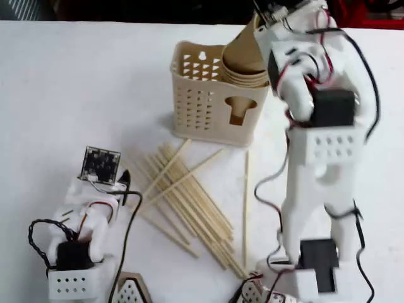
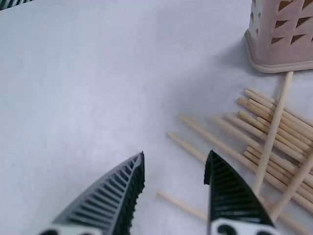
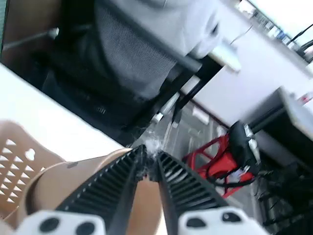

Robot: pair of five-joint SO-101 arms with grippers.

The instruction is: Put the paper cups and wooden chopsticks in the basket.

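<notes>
Over the basket's far corner, at the back of the table, the right gripper (image 3: 149,157) is pinching the paper cups (image 1: 243,58). Its jaws are nearly together w/ only the thin cup wall btwn them. The cups are sitting nested as one stack, tilted, w/ the lower part inside the basket (image 1: 201,112) and the rest sticking out above its rim. The basket is standing upright on the white table (image 1: 76,82), w/ perforated sides and a cut-out handle facing the arms.

Toward the front left of the table, the left gripper (image 2: 176,154) is hovering just above the bare tabletop, jaws spread wide and nothing btwn them. The wooden chopsticks (image 1: 189,199) are lying loose in a fanned pile in front of the basket, btwn the two arms, none of them in the basket yet. The pile's nearest ends are lying just beside the left gripper's tips. One stick is reaching up to the basket's foot, touching it or almost; can't tell which. Another is lying by itself to the pile's right, approx. parallel to the right arm.
</notes>
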